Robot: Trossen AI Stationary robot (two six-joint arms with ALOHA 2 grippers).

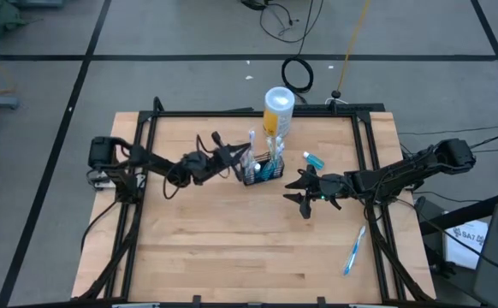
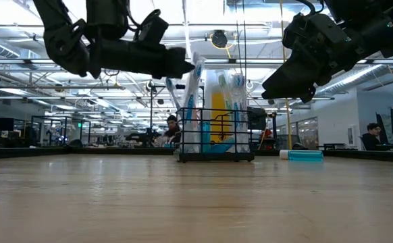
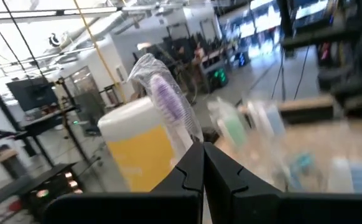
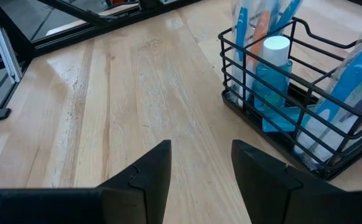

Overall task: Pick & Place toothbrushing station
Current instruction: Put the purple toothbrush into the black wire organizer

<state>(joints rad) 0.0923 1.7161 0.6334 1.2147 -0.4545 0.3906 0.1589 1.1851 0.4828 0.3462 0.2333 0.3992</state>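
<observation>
1. Nearest the camera in the right wrist view, the right gripper (image 4: pixel 201 177) hangs open and empty above bare wood, its two fingers apart with nothing between them
2. Ahead of that gripper and off to one side stands the toothbrushing station (image 4: pixel 296 99), a low black wire basket resting flat on the surface (image 1: pixel 232 239) and already holding several wrapped toothbrushes and a small teal bottle (image 4: pixel 273 68)
3. In the high view the left gripper (image 1: pixel 236 161) sits just beside the station on the side away from the right arm; its fingers look pressed together around the stem of a purple-bristled toothbrush (image 3: pixel 168 106) in a clear wrapper, raised over the basket
4. Directly beyond the left gripper rises the white-and-yellow canister (image 1: pixel 277 111), standing just behind the basket
5. Still outside the basket: a teal tube (image 1: pixel 314 160) lying near the right gripper, between it and the back rail, and a blue toothbrush (image 1: pixel 354 250) lying well apart from it, toward the front edge by the right arm's base
6. Judged from this, the filling is well along: most brushes are in, one is in hand and probably about to be set down, and two loose items appear left for the right arm
</observation>
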